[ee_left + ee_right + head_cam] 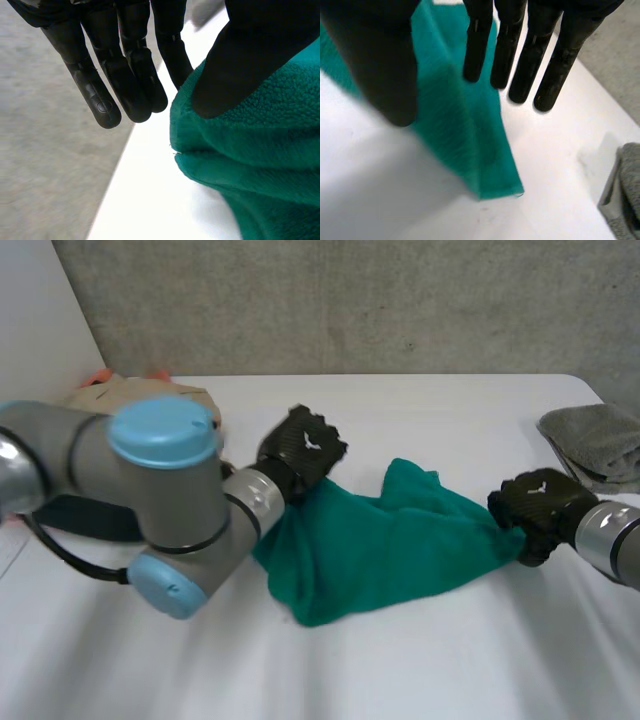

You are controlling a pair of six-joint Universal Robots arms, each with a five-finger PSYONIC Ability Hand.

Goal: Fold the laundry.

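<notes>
Head view, nearest first: the left arm (pixel 160 510) crosses the near left part of the white bench (pixel 450 670). Just beyond it we see the green cloth (pixel 390 545) lying rumpled in the middle of the bench, with a ridge bunched up on its far side. The left hand (pixel 303 448) is at the cloth's far left corner. The right hand (pixel 540 505) is at its right end, where the cloth narrows to a point.

In the left wrist view that hand's fingers (pixel 131 80) are straight and close together beside the cloth's edge. Its thumb (pixel 240 60) lies on a thick fold, and we see the cloth pinched between thumb and fingers.

In the right wrist view the fingers (pixel 520 65) are straight and slightly spread, with the thumb (pixel 385 65) held apart from them. The cloth's corner lies flat on the bench under the palm, and neither fingers nor thumb grip it.

Farther back, a folded grey cloth (pixel 600 440) rests by the bench's right edge near the far right corner, well apart from the green one. A beige and orange heap (pixel 150 390) sits at the far left corner, behind the left arm.
</notes>
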